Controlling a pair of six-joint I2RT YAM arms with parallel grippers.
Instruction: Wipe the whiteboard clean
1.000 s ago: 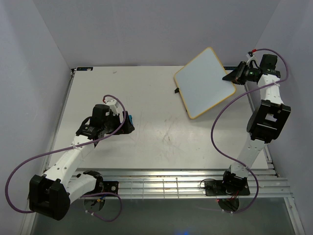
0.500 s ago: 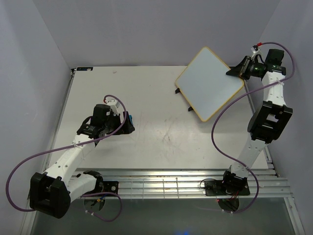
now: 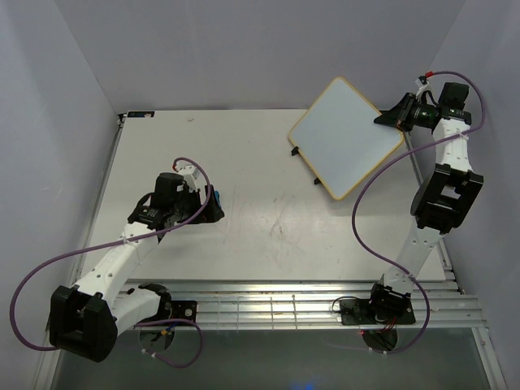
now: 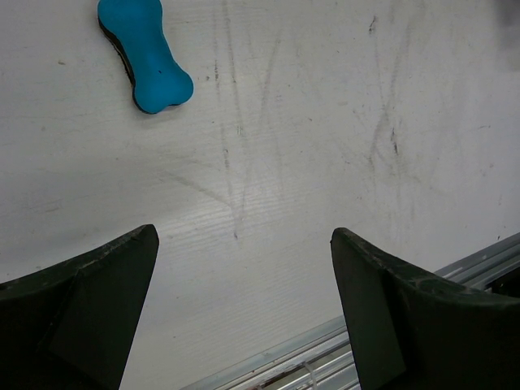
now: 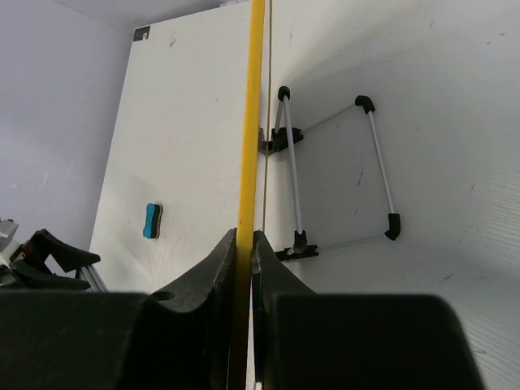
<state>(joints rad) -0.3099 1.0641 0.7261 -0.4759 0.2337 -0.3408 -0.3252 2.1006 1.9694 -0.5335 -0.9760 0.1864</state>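
Hovering spread-fingered, the left gripper (image 4: 244, 244) waits; the eraser (image 4: 146, 55) lies at its eleven o'clock.
Farther off, at one o'clock, the right gripper (image 5: 244, 244) pinches the whiteboard (image 3: 345, 138) by its frame edge, tilted; that thin grip might slip, dropping it.

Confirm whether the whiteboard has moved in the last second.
Yes. The whiteboard, pinched by the right gripper, has swung rightward: its near corner now sits farther right of the scuff marks on the table.

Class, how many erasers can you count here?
1: the blue bone-shaped eraser lies on the table just ahead of the left gripper. Another could be hidden from view.
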